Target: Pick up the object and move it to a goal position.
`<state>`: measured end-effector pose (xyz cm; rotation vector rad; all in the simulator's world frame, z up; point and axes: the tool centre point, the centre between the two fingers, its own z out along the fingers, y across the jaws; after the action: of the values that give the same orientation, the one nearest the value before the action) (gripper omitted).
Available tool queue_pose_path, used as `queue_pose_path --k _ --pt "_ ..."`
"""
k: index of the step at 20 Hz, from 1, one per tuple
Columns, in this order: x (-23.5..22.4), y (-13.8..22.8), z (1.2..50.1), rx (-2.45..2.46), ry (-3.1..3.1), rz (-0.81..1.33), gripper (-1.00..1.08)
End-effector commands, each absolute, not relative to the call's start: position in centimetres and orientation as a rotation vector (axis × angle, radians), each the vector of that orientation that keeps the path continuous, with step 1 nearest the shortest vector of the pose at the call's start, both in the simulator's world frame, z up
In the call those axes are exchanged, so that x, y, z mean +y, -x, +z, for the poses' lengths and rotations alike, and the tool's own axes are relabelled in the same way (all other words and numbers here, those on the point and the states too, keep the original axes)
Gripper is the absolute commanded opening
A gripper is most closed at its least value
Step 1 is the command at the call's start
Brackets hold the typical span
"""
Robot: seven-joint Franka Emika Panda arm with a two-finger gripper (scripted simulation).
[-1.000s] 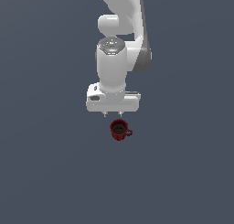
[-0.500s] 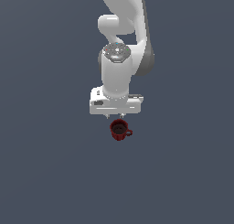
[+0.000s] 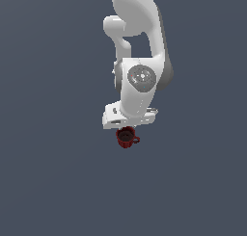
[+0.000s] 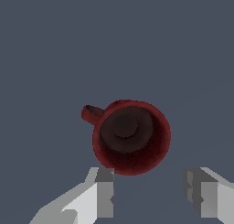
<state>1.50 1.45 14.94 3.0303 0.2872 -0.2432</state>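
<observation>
Dark red mug [image 3: 126,137] sits upright on the flat grey-blue floor [image 3: 53,182], about mid-scene in the exterior view, w/ its loop handle [image 3: 137,140] sticking out toward the exterior view's right. Inside of the mug is dark; a round base shows at the bottom in the wrist view [image 4: 131,136]. Mug's far edge is partly hidden by the arm's hand in the exterior view.

White Panda arm [image 3: 140,42] comes down from the top of the exterior view, wrist tilted, hand right above the mug on its far side. Gripper [image 3: 126,127] is hard to make out from outside. In the wrist view the gripper [image 4: 148,186] shows two grey fingers [image 4: 104,187], jaws apart, w/ a gap about as wide as the mug. Mug lies just beyond the fingertips, not between them; no contact visible. One finger tip looks v. close to the mug rim; can't tell if touching.
</observation>
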Motion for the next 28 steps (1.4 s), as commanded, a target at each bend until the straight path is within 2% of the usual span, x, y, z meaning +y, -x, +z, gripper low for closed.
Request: queue_pose_path --k 1,15,28 --pt "2.2 -1.5 14.1 0.346 -2.996 -0.321 0.28" --pt "4.9 -0.8 10.6 0.574 -2.778 -0.676 0.28" --pt "5.4 -0.5 9.9 0.615 -2.716 -0.755 0.28"
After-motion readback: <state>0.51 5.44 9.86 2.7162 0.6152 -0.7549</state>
